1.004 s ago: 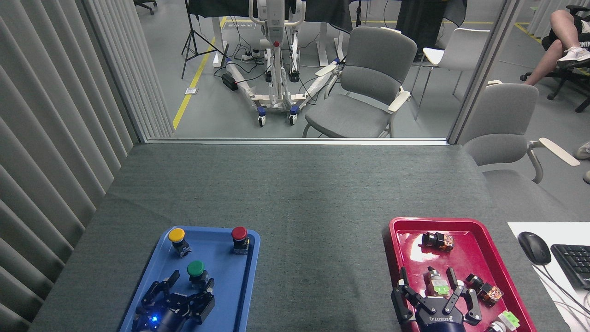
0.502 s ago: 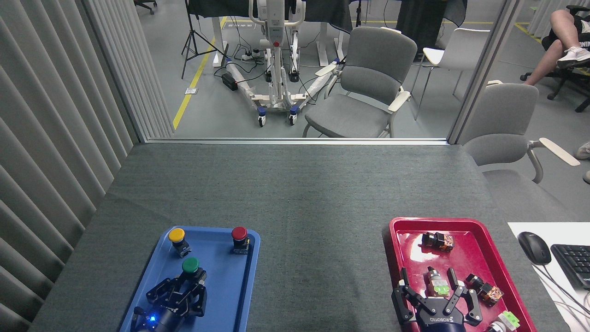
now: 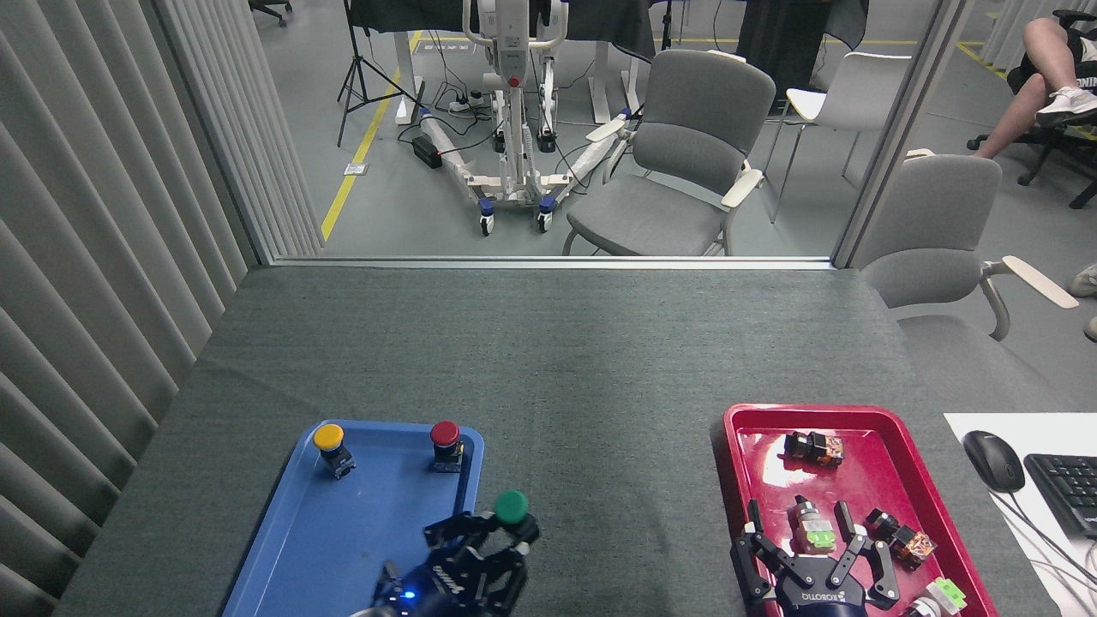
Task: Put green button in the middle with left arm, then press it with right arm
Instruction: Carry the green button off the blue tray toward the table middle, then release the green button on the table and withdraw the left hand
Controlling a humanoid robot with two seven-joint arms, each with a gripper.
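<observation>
The blue tray (image 3: 283,548) occupies the left front of the table and serves as the store for unpressed buttons. The yellow button (image 3: 329,439) and the red button (image 3: 444,435) stand upright along its far edge, well apart from each other, leaving room for fingers to close around one cap without disturbing the others.

At the tray's right rim, the left gripper (image 3: 506,536) holds the green button (image 3: 512,507). The fingers are drawn narrow around the stubby body below the cap, so the cap stays exposed and upright for pressing. The button sits over the rim, apart from the other two, and appears lifted clear of the tray.

The bare grey cloth (image 3: 600,480) between the trays is the set-down area; nothing lies on it.

Over the red tray (image 3: 866,420), the right gripper (image 3: 801,536) hangs with its fingers spread wide and holds nothing. A green-and-white part (image 3: 812,530) lies between the spread fingers. This arm is judged to be parked until the button is placed.
</observation>
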